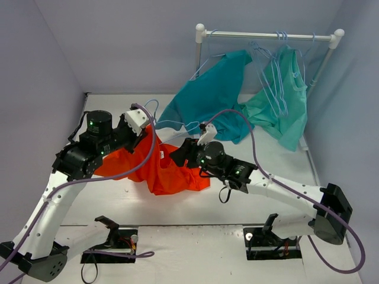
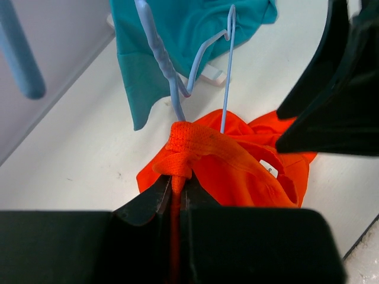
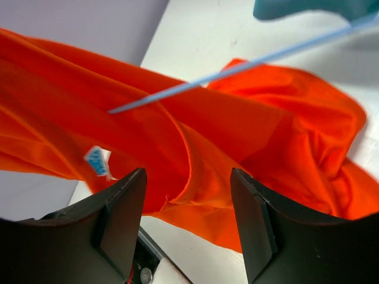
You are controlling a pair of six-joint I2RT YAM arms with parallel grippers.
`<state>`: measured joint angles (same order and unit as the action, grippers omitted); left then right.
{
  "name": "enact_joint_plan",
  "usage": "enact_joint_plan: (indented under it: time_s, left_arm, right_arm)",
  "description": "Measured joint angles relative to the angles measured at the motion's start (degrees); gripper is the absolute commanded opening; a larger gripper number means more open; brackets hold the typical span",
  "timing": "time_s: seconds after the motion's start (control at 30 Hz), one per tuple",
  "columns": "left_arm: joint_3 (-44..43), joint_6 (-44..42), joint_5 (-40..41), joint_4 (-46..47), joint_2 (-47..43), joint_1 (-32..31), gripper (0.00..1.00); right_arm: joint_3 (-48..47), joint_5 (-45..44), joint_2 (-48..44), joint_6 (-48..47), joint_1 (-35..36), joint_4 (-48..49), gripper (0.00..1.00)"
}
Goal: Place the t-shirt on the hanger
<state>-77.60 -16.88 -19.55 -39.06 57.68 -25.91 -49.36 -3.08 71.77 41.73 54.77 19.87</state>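
The orange-red t-shirt (image 1: 169, 171) hangs bunched between both arms over the table. My left gripper (image 1: 148, 137) is shut on its neck band (image 2: 177, 151) and lifts it. The white label (image 2: 268, 168) shows inside the neck. The pale blue hanger (image 1: 172, 124) stands with its wire (image 2: 227, 65) running down into the neck opening and its hook (image 2: 155, 53) above. My right gripper (image 1: 179, 155) is open beside the shirt. In the right wrist view the gripper (image 3: 186, 177) stands spread around an orange fold (image 3: 201, 171) without gripping it, with the hanger wire (image 3: 237, 68) crossing above.
A white rack (image 1: 269, 35) stands at the back right, holding a teal-blue shirt (image 1: 207, 97), a green-teal garment (image 1: 287, 106) and several spare hangers (image 1: 266, 65). The teal shirt hangs close behind the hanger (image 2: 177, 29). Walls close in at the left and back.
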Motion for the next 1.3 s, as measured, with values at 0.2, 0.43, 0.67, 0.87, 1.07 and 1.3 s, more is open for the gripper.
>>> enact_joint_plan:
  time_s: [0.2, 0.43, 0.67, 0.87, 1.07, 1.3]
  left_arm:
    - [0.6, 0.72, 0.02, 1.21, -1.56, 0.0, 0.0]
    - [3.23, 0.85, 0.06, 2.83, -3.08, 0.0, 0.0]
    - [6.45, 0.83, 0.37, 3.89, -4.48, 0.0, 0.0]
    - [8.85, 0.65, -0.27, 4.61, -7.93, 0.0, 0.0]
    - [11.26, -0.47, -3.17, 4.72, -12.17, -0.02, 0.0]
    - [13.7, -2.18, -4.83, 3.7, -15.81, -0.02, 0.0]
  right_arm:
    - [-0.4, -4.43, 5.51, 4.44, 3.69, -0.86, 0.51]
    - [-0.42, -5.97, 7.19, 6.73, 4.64, -1.27, 0.28]
    - [-0.02, -7.66, 6.62, 7.0, 4.61, -2.01, 0.0]
    - [0.65, -8.0, 4.95, 5.45, 3.55, -3.6, 0.0]
    - [1.16, -5.92, 2.62, 2.19, -2.62, -5.71, 0.0]
    - [1.18, -3.78, 0.16, -3.11, -6.79, -8.04, 0.0]
